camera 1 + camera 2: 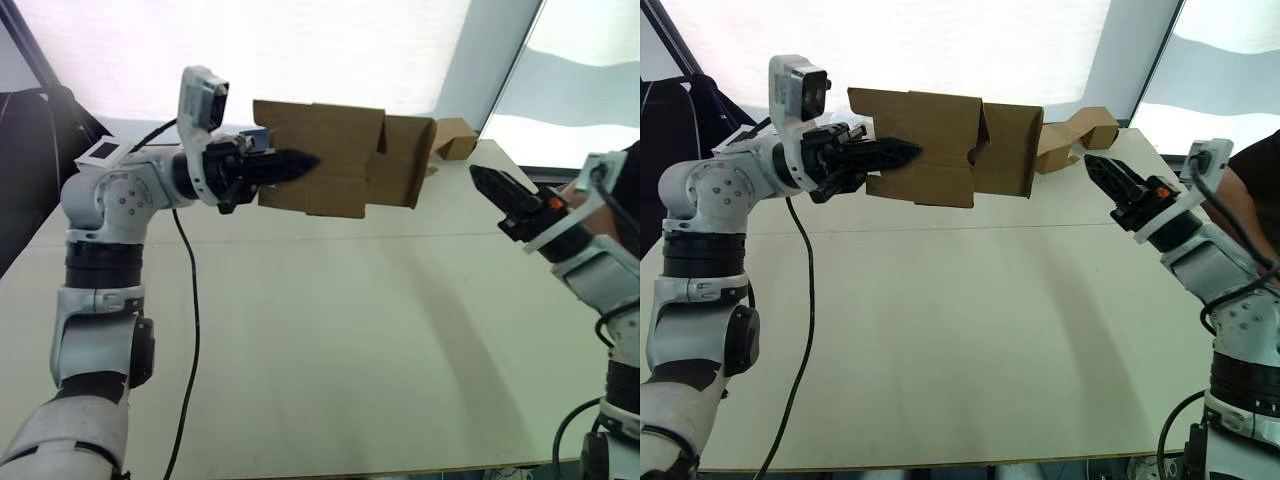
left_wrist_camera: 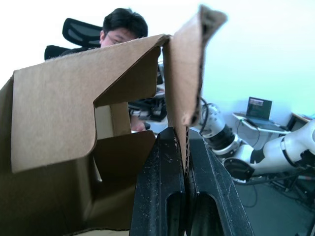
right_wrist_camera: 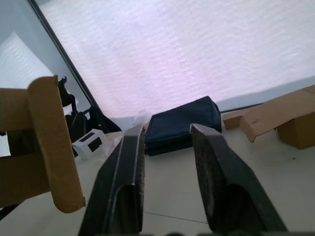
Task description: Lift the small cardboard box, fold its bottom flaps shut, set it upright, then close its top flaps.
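The small cardboard box (image 1: 945, 145) is being held in the air above the table (image 1: 940, 340), at about 11 o'clock in the head views. It is being pinched by the left gripper (image 1: 902, 152), whose 2 fingers are being kept closed on 1 cardboard panel, as is seen in the left wrist view, where the corrugated edge is being squeezed between them. The right gripper (image 1: 1102, 168) is being kept at about 2 o'clock, apart from the box, with its 2 fingers (image 3: 123, 187) parted and nothing between them.

The bottom flaps (image 1: 1010, 150) are judged to be the step in hand. For a clean fold, the box should be kept steady by the left grip while 1 flap at a time is being pushed inward by the right fingertips, near the hinge line, so that the panel is not being buckled.

The box is being seen as hollow in the left wrist view; nothing is being made out inside it.
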You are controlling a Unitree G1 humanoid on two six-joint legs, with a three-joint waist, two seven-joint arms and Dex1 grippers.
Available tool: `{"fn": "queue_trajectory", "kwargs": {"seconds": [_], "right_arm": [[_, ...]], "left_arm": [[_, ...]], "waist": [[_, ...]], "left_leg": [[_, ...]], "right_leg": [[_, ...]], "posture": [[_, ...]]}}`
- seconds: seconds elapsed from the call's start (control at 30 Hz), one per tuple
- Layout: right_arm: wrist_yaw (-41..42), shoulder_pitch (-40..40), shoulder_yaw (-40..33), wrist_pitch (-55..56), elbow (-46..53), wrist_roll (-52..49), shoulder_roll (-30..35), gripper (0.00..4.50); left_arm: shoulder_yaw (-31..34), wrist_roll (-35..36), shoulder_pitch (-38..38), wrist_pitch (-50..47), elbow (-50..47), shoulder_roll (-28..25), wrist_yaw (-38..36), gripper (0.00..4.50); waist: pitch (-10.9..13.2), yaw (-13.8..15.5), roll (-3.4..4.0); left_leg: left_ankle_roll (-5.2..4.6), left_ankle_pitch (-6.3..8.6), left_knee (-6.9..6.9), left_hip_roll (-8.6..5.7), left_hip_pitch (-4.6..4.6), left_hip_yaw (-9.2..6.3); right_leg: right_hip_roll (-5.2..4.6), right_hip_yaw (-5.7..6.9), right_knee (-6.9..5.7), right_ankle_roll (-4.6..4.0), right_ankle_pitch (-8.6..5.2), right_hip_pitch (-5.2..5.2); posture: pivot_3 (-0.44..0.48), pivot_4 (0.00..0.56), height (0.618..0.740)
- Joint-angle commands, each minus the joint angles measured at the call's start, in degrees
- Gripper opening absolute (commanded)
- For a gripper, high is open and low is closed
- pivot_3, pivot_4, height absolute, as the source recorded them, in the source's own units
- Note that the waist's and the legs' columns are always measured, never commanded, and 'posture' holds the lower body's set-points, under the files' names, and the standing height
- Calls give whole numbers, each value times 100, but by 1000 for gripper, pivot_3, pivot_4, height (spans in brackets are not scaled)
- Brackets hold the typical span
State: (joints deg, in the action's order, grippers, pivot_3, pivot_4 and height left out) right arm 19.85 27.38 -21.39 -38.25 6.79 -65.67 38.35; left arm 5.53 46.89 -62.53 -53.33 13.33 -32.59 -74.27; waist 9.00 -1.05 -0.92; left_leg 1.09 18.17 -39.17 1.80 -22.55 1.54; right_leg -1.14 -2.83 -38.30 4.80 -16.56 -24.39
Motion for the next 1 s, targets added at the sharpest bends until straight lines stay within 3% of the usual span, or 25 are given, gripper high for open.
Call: {"fn": "queue_trajectory", "kwargs": {"seconds": [0.03, 0.3, 0.67, 1.0], "right_arm": [[38, 453, 174, 251, -180, 449, -280, 3721], [29, 721, 187, -169, 654, -786, -1341, 3721], [-541, 377, 244, -294, 1316, -1950, -1771, 3721], [-508, 334, 165, 109, 1112, -2372, -2393, 3721]], "left_arm": [[194, 165, -184, -7, -146, -19, 35, 0], [176, 87, -170, 70, -135, -23, 150, 0], [199, 53, -279, 166, 106, -24, 150, 0], [190, 44, -402, 198, 294, -16, 84, 0]], "waist": [[1, -5, 1], [2, 25, 3], [2, -7, 4], [2, -9, 4]], "left_leg": [[0, 0, 0, 0, 0, 0], [5, -3, 1, 4, -3, -4], [5, -3, -1, -8, -5, -2], [5, -3, 0, -7, -5, -2]], "right_leg": [[1, 0, 0, 0, 0, 0], [-2, -2, -7, -1, 0, -6], [-31, 4, -6, 0, 0, -5], [-30, 6, -7, 0, 0, -6]], "posture": [[0, 150, 740], [0, 150, 740], [0, 150, 740], [0, 150, 740]]}}
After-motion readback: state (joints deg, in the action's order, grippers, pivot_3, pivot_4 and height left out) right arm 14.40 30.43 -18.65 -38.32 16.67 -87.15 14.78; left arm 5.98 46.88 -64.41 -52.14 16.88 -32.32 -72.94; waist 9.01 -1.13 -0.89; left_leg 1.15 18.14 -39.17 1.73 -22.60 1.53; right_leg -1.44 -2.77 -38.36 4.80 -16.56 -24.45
